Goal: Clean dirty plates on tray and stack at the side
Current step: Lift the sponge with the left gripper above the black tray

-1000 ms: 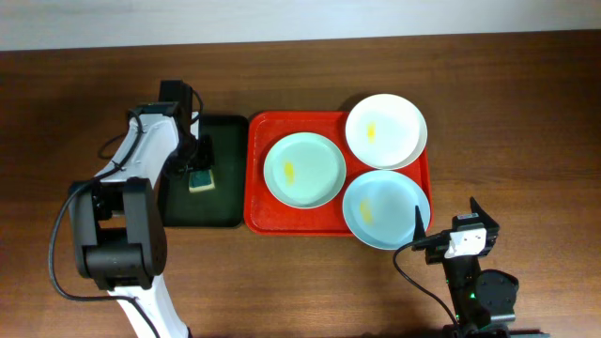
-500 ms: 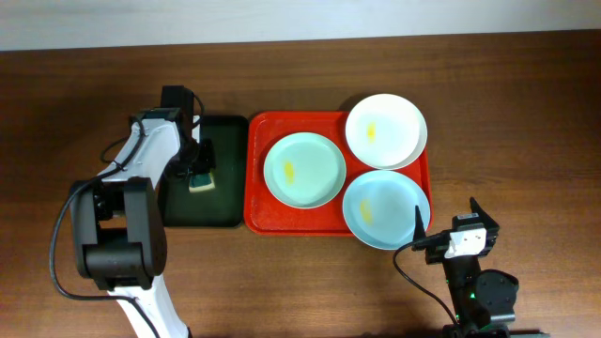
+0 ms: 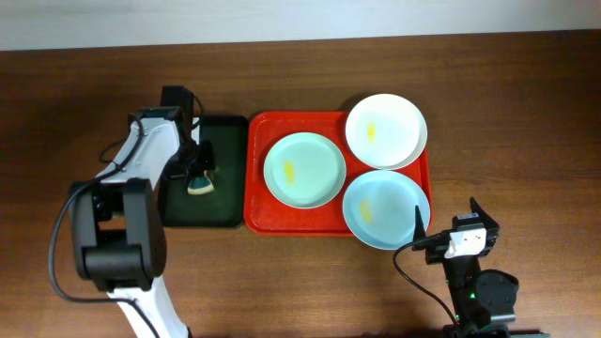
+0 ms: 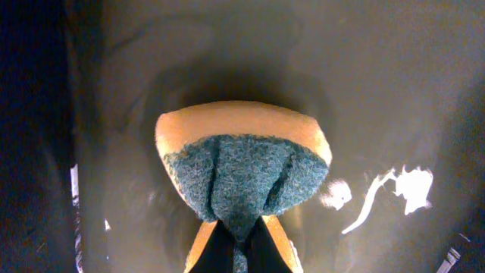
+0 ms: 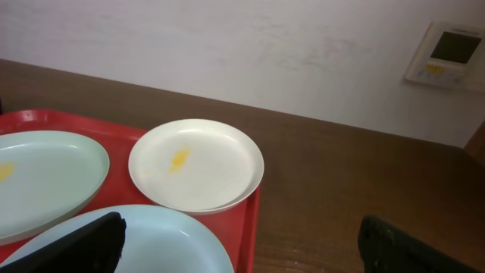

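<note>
The red tray (image 3: pixel 257 178) holds three plates, each with a yellow smear. A pale green plate (image 3: pixel 303 169) lies on its left. A white plate (image 3: pixel 386 130) lies at the back right, over the rim. A pale blue plate (image 3: pixel 386 208) lies at the front right. My left gripper (image 3: pixel 198 175) is shut on a yellow sponge with a blue-green scrub face (image 4: pixel 246 167), squeezed and bent, in the dark green tray (image 3: pixel 221 202). My right gripper (image 3: pixel 449 237) is open and empty at the table's front, near the blue plate (image 5: pixel 159 246); the white plate (image 5: pixel 195 164) lies beyond it.
The dark green tray's floor (image 4: pixel 394 91) is wet and shiny under the sponge. Bare wooden table lies right of the red tray (image 5: pixel 341 189). A white wall with a small control panel (image 5: pixel 449 53) stands behind the table.
The left gripper has closed on the sponge; the sponge now looks pinched and curved. The right arm and the plates have not moved.
</note>
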You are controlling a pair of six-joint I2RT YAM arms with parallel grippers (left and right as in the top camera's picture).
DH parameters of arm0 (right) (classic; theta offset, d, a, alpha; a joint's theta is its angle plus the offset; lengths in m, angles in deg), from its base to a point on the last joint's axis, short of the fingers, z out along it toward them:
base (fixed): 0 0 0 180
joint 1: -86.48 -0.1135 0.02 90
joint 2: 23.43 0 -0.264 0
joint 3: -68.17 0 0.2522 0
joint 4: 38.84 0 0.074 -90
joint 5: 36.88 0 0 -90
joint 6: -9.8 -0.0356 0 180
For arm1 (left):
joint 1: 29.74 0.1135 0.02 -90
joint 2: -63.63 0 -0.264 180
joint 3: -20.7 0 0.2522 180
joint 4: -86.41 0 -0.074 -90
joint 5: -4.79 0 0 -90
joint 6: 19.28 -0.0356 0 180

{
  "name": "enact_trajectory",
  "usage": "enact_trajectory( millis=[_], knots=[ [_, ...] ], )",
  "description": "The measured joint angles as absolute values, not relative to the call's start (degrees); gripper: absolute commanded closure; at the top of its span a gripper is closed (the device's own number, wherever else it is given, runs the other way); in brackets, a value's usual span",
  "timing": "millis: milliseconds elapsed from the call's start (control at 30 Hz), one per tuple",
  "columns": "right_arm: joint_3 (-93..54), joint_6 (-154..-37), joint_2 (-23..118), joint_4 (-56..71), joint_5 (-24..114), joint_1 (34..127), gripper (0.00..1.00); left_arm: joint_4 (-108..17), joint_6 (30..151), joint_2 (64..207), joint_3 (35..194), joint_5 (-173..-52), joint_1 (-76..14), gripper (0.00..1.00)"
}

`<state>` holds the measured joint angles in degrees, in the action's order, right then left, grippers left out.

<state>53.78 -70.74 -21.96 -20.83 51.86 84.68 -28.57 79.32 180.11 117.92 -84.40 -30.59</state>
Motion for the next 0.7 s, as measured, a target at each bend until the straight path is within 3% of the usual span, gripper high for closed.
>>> enact_trajectory(
  millis=[400, 700],
  knots=[
    [53.8, -70.7, -22.0, -20.8, 51.9, 84.7, 0.01, -27.1, 79.3, 151.2, 118.3, -85.1, -30.9, 1.00],
    [53.8, -70.7, -22.0, -20.8, 51.9, 84.7, 0.02, -24.9, 79.3, 150.4, 118.3, -85.7, -31.0, 1.00]
  ],
)
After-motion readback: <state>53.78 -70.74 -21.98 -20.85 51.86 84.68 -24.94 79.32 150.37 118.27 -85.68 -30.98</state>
